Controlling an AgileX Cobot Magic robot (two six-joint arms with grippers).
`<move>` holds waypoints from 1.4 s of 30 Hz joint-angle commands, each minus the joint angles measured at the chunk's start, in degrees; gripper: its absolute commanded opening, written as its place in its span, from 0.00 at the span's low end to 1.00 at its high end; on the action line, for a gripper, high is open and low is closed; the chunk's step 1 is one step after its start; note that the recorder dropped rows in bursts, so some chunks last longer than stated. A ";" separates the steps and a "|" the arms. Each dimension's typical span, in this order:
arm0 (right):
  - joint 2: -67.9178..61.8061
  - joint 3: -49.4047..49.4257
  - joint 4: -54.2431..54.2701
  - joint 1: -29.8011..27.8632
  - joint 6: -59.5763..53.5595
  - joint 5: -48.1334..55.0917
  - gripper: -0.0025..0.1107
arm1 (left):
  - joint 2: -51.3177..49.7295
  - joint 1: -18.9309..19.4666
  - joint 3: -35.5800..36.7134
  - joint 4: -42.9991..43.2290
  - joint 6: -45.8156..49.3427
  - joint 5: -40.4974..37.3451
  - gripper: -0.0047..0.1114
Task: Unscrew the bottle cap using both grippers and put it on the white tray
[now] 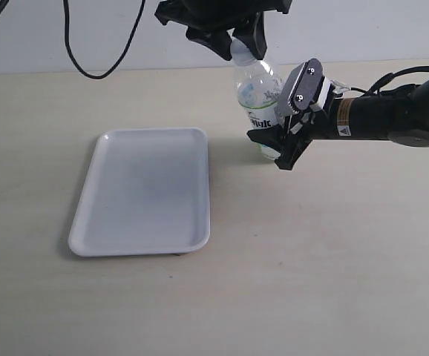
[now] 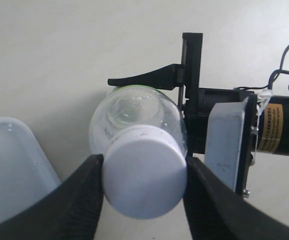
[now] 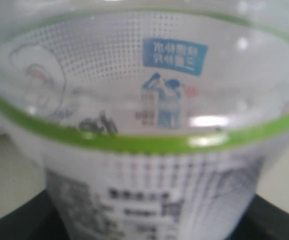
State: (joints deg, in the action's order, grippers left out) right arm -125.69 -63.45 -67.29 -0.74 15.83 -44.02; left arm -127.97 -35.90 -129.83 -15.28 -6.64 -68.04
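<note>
White plastic, the bottle cap (image 2: 144, 172) sits on the neck of the bottle (image 1: 257, 93), pinched from two sides by the black left fingers (image 2: 77, 202), which are closed against its rim. Lower down, the right fingers (image 2: 227, 145), both black, clamp the bottle's labelled body from the side. The bottle is held at a tilt, near the far right corner of the white tray (image 1: 144, 189). The step in hand looks like the unscrewing itself. The turn should come about the neck's own axis, with the lower clamp firm enough that the thin wall neither spins nor buckles, and no lift until the thread lets go. The tray lies bare and the way across to it looks open. A black cable (image 1: 88, 52) hangs behind, well apart from both arms
</note>
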 commanded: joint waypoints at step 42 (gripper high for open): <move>-0.14 0.23 -2.09 0.12 -0.59 1.51 0.02 | 2.54 -0.07 -0.27 1.41 6.64 2.99 0.74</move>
State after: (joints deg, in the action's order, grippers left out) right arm -125.69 -63.45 -67.62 -0.74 15.52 -44.36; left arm -126.42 -35.89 -129.83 -15.35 -5.72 -65.76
